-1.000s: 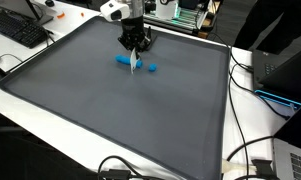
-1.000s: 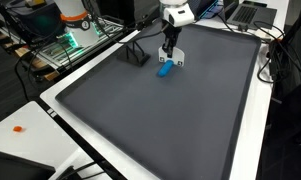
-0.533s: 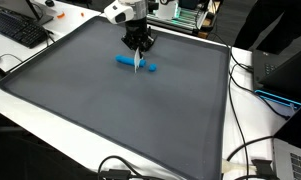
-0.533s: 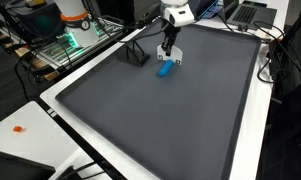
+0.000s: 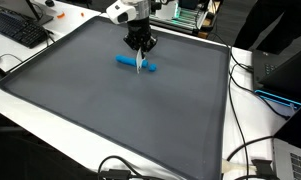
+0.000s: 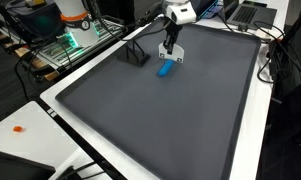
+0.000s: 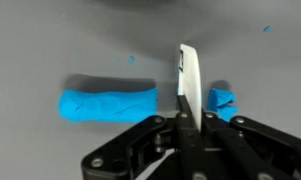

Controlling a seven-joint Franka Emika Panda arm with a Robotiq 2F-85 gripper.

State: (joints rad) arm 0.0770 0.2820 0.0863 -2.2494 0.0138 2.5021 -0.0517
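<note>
My gripper (image 7: 183,115) is shut on a thin white blade-like tool (image 7: 189,76) that points down at the grey mat. In the wrist view a long roll of blue dough (image 7: 108,103) lies left of the blade and a small blue piece (image 7: 223,100) lies right of it. The blade stands in the gap between them. In both exterior views the gripper (image 5: 140,52) (image 6: 170,45) hangs over the blue roll (image 5: 126,61) (image 6: 164,70) at the far part of the mat, with the white tool (image 5: 140,62) below it. The small piece (image 5: 152,69) lies beside it.
A large dark grey mat (image 5: 110,110) (image 6: 180,120) covers the white table. A keyboard (image 5: 18,28) lies beyond one corner. Cables (image 5: 252,150) and laptops sit along one side. A small black stand (image 6: 138,55) stands near the mat's far edge, with a rack of electronics (image 6: 70,40) behind it.
The gripper with the white tool has shifted slightly along the roll toward the small piece. A cut blue piece by the blade has been pushed toward the small piece.
</note>
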